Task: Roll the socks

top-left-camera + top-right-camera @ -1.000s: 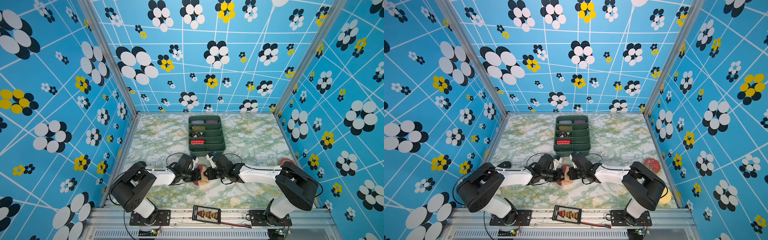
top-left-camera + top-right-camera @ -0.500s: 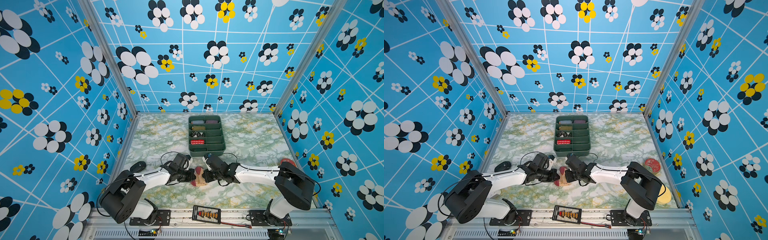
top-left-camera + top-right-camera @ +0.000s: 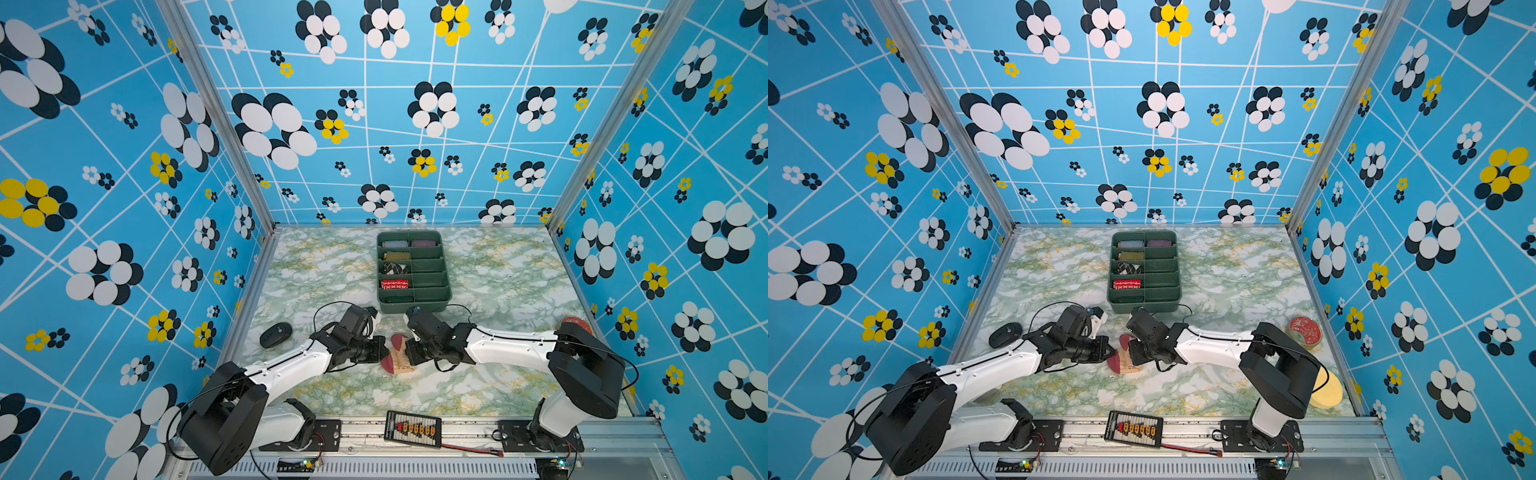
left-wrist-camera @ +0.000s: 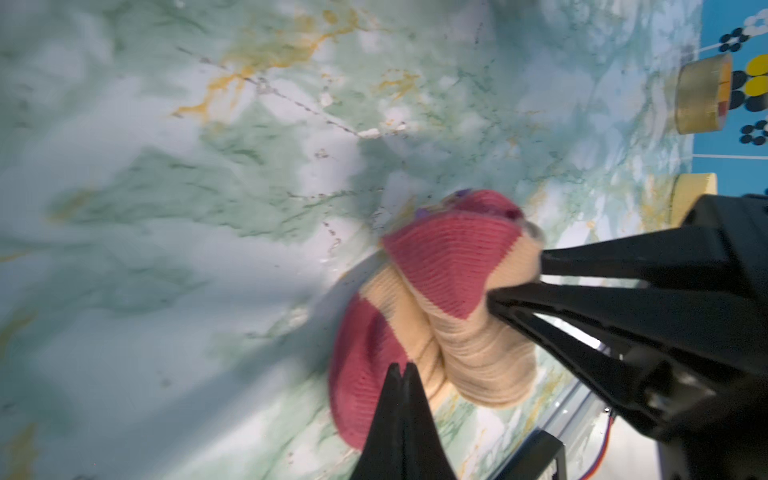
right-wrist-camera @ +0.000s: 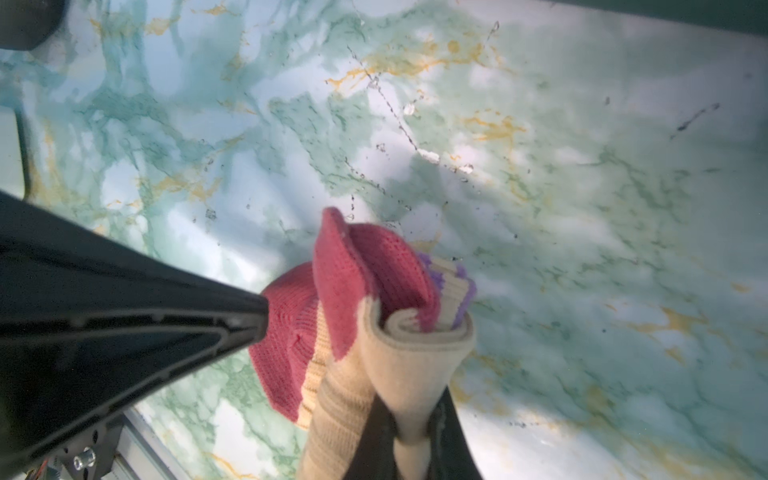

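Note:
The socks (image 3: 400, 360) (image 3: 1126, 362) lie bunched on the marble table between both grippers in both top views. They are cream ribbed fabric with dark red parts and a purple stripe (image 5: 461, 286). My right gripper (image 5: 411, 428) is shut on a cream fold of the socks (image 5: 399, 357), holding the loose roll partly up; in the left wrist view its black fingers (image 4: 623, 257) clamp the cream fabric (image 4: 469, 340). My left gripper (image 4: 401, 368) is shut with nothing between its tips, which rest against the red toe (image 4: 365, 374). In the right wrist view its fingers (image 5: 166, 328) touch the red part.
A green divided tray (image 3: 432, 306) holding several rolled socks stands just behind the grippers. A black mouse (image 3: 275, 335) lies at the left. A red round tin (image 3: 1305, 331) and a yellow disc (image 3: 1327, 390) sit at the right edge. A black board (image 3: 412, 429) lies on the front rail.
The left arm's elbow has dropped lower and the arm has stretched out. The right gripper has shifted slightly left with the socks. Both grippers stay shut.

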{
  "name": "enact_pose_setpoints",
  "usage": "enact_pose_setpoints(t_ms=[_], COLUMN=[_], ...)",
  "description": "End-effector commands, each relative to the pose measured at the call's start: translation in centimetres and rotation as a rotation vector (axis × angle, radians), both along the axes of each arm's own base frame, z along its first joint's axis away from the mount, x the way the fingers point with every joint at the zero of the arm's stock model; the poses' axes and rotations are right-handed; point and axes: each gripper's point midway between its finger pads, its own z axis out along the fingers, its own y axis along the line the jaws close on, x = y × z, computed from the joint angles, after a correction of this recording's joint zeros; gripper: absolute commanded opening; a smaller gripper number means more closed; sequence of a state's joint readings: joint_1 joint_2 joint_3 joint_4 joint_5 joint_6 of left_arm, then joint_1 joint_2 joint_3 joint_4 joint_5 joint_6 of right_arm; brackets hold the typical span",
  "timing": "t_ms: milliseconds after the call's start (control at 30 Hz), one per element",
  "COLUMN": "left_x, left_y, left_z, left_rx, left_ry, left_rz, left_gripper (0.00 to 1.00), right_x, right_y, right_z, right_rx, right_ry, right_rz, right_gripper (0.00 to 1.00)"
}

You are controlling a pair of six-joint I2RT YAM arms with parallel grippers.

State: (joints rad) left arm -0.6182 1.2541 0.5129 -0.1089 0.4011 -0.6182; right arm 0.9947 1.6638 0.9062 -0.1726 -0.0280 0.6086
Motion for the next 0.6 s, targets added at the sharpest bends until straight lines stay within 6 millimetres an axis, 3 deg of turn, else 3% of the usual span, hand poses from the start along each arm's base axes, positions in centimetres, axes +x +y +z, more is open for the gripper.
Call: enact_pose_setpoints(t_ms=[0, 367, 567], left_x=[0.0, 0.1, 0.0], left_y=[-1.6, -3.1, -4.1], left_z=[1.5, 1.6, 0.6], left_rx=[-0.065, -0.089, -0.083], left_ry=[-0.022, -0.037, -0.014], left_rz=[-0.006, -0.018, -0.040], left_gripper=[0.02, 0.02, 0.02], right_x=[-1.7, -1.8, -1.9], right_y=[-2.7, -2.4, -2.3], right_z=[-3.3, -3.2, -3.1], right_rx=[-0.162, -0.150, -0.144], right_ry=[0.072, 0.075, 0.074], right_rz=[0.015, 0.017, 0.016], right_gripper=[0.00, 0.00, 0.00])
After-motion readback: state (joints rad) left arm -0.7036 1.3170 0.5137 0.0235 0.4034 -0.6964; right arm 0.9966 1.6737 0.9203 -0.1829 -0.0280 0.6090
